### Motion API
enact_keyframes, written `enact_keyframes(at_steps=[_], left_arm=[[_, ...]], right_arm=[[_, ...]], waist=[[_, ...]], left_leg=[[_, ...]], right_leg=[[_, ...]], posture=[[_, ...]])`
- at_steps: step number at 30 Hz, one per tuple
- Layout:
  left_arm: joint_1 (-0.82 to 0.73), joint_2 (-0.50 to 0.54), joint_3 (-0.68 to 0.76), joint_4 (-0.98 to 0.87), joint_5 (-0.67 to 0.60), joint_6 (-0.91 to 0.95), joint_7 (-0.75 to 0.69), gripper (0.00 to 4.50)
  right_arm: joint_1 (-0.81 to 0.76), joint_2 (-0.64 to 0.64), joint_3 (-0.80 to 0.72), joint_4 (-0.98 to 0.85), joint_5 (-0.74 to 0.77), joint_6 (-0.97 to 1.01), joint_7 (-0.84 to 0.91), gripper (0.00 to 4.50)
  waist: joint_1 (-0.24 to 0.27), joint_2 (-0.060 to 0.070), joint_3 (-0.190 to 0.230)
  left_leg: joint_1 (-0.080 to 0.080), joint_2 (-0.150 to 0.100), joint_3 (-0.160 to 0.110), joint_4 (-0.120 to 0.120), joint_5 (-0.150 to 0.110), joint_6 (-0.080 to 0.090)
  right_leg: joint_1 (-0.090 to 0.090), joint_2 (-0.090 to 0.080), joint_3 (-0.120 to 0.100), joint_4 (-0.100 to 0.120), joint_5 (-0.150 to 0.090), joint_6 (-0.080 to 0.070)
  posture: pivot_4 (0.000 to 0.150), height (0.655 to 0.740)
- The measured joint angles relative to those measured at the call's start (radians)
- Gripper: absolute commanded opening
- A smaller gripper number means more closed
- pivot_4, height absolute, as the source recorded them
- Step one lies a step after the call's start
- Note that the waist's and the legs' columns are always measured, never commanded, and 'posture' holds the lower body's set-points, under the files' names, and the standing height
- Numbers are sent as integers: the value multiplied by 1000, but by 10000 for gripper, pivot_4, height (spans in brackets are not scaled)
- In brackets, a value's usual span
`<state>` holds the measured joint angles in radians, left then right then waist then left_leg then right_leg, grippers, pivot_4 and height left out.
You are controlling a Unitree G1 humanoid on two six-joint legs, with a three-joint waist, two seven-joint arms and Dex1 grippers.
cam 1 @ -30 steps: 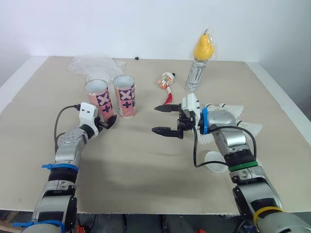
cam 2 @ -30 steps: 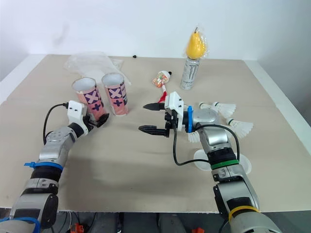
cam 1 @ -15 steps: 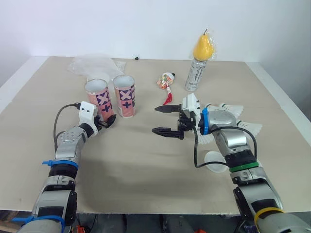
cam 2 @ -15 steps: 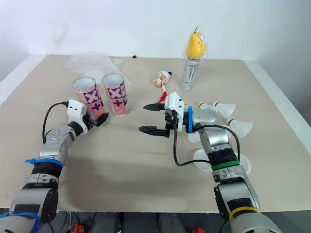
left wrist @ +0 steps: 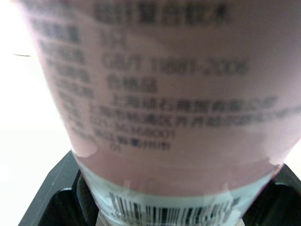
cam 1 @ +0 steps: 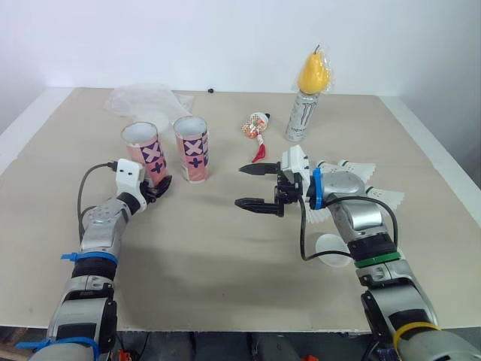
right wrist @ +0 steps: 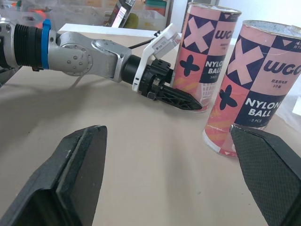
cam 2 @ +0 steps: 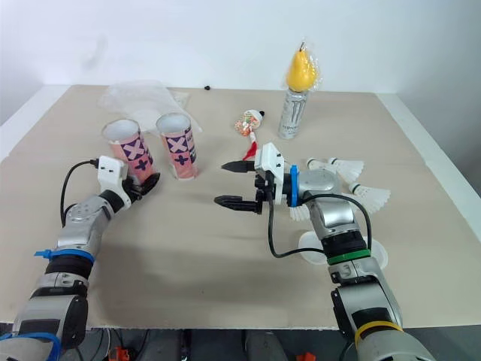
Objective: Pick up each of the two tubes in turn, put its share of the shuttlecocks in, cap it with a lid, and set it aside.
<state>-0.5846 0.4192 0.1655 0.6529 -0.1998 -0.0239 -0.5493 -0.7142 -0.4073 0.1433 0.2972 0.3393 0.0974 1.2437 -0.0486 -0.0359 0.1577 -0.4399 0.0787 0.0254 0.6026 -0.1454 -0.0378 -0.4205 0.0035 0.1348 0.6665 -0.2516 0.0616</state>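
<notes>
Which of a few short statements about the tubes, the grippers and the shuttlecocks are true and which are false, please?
1. The left gripper grips the left tube near its base. True.
2. The right gripper holds a shuttlecock. False: it is open and empty, above the table.
3. Both tubes are capped. False: the left tube and the right tube are open at the top, and the lids lie by the right arm.
4. A pear sits on top of the can. True.
5. The shuttlecocks lie beside the left arm. False: they lie on the table by the right arm.
</notes>
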Motion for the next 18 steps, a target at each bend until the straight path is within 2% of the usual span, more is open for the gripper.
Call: enact_keyframes(at_steps=[4,10,14,18], left_arm=[[112,63,-32,-170,26,4,-48,33731],[278,163,-95,-565,0,124,-194,33731],[293,234,-180,-740,0,230,-284,33731],[234,238,-292,-788,14,307,-352,33731]], right_arm=[[73,-4,-27,-109,30,53,-41,45000],[231,-49,-90,-406,120,200,-158,45000],[392,-85,-198,-628,174,346,-335,45000],[507,-80,-274,-790,177,490,-553,45000]], waist=[[2,0,0],[7,0,0],[8,0,0],[5,0,0]], left_leg=[[-1,0,0,-1,-1,-2],[-3,0,-1,-1,-3,-4],[-3,0,-1,0,-3,-4],[-3,0,-1,1,-2,-4]], right_leg=[[-1,0,0,1,0,-4],[-2,-1,0,1,-3,-5],[-1,-1,0,1,-7,-1],[-1,-1,0,1,-8,-4]], posture=[[1500,7400],[1500,7400],[1500,7400],[1500,7400]])
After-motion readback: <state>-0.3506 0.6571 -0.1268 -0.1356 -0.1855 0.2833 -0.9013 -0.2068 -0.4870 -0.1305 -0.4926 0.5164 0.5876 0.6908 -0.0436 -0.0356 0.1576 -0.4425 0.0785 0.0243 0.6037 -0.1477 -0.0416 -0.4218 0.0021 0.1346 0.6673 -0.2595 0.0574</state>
